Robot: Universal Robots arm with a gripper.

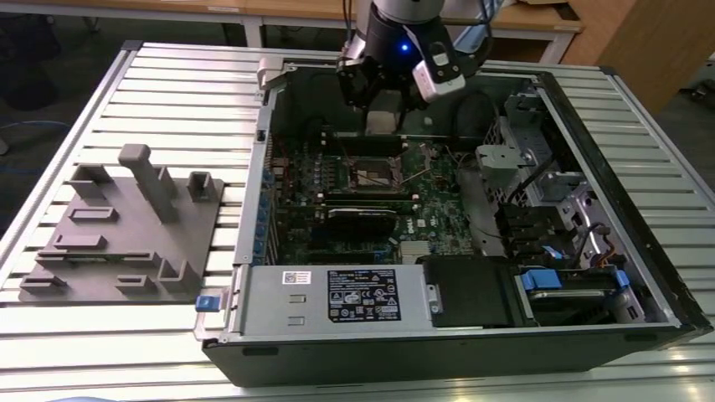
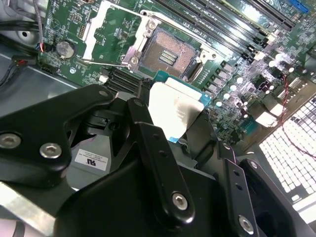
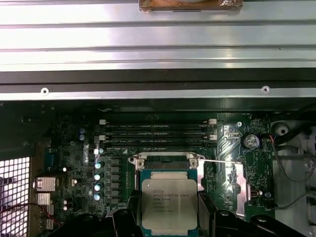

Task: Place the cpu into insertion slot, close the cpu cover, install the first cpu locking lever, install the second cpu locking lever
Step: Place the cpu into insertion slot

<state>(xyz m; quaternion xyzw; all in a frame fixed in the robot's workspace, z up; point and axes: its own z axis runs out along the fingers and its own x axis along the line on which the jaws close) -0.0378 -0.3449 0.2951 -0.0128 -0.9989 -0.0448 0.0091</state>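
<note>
Cpu (image 3: 167, 197) in tool (image 3: 168, 213), near insertion slot (image 2: 168, 55)

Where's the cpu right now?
The cpu is gripped in the claw, held above the motherboard close to the open insertion slot and not yet in it, as both wrist views show.

A slatted metal table (image 1: 167, 84), wooden desks (image 1: 290, 8) behind, dark floor (image 1: 167, 29).
</note>
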